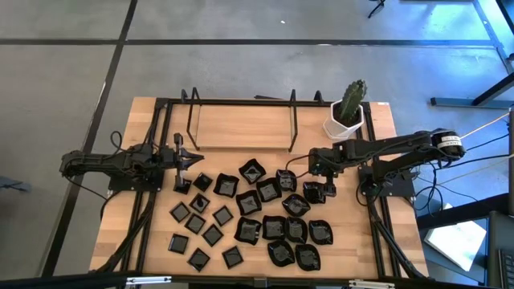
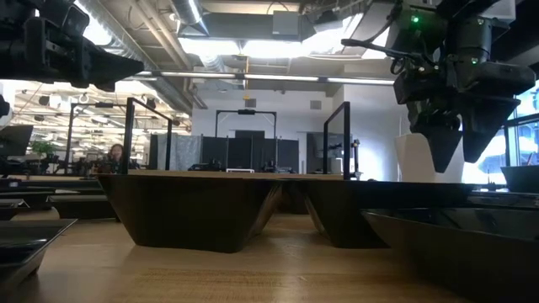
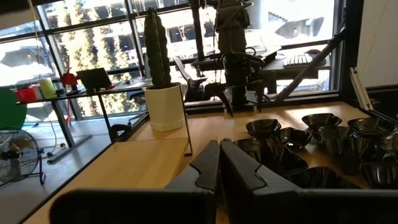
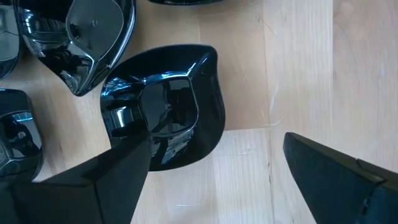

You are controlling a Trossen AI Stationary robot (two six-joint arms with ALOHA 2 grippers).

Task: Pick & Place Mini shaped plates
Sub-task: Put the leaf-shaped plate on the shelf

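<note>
Roughly two dozen mini shaped plates (image 1: 248, 229), two grippers, one pot, one rack.
On the bench (image 1: 385, 241), about nine little flat squares (image 1: 212, 234) lie near the left gripper (image 1: 191, 160), and about thirteen larger deep dishes (image 1: 297, 229) cluster under and beside the right gripper (image 1: 315, 168). One white cactus pot (image 1: 344, 126) stands just beyond the right gripper, and one black wire rack (image 1: 241, 101) stands between the two grippers.

Right end effector (image 4: 211, 168) finger covers wavy plate (image 4: 180, 93) corner.
</note>
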